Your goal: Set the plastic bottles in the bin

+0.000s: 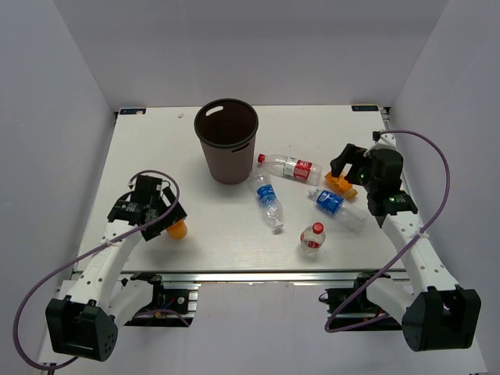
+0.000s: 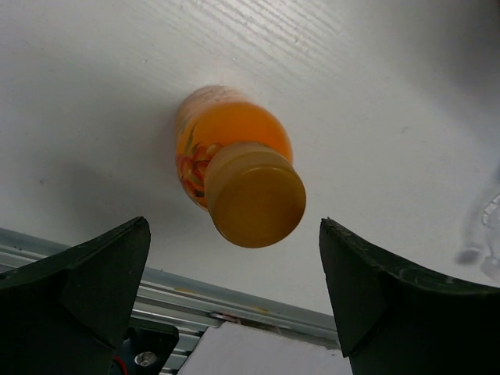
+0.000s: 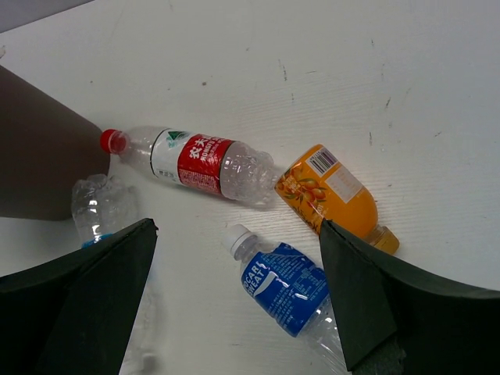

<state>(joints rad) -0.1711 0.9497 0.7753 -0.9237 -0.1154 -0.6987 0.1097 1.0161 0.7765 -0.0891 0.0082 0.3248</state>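
Two orange bottles (image 1: 178, 229) are being hovered over by left fingers (image 2: 78, 297) and right fingers (image 3: 78, 305), spread empty for grasping.

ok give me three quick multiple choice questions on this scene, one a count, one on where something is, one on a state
1. How many plastic bottles are on the table outside the bin? A three B four C six
2. Where is the orange bottle by the left gripper? A against the bin B near the table's near edge C on top of another bottle
3. How does the left gripper stand? A shut on the orange bottle B open, gripping nothing C shut on nothing

Answers:
1 C: that orange bottle, a second orange bottle, two blue-label bottles and two red-label bottles.
2 B: the left wrist view shows the table's edge rail just beside it.
3 B: both fingers stand well clear of the cap.
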